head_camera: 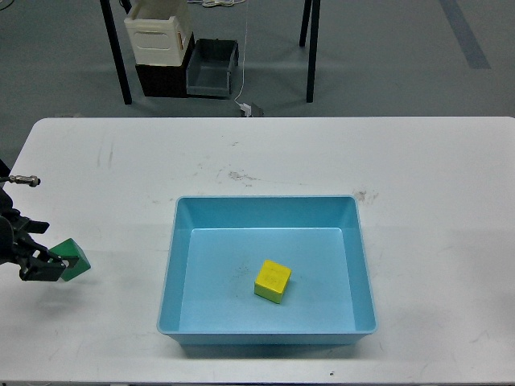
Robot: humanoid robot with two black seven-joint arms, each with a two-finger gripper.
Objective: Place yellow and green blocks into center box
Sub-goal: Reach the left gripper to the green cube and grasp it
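Observation:
The yellow block (273, 281) lies inside the light blue box (173, 265) at the table's centre. The green block (74, 259) sits on the white table at the far left. My left gripper (39, 249) comes in from the left edge right at the green block. Its fingers (44, 270) stand apart, and the lower one overlaps the block's left side. The block rests on the table. My right arm and gripper are out of view.
The white table (418, 201) carries only the box and the green block. Behind it on the floor stand a white crate (158, 30), a grey bin (212, 67) and black table legs (117, 56).

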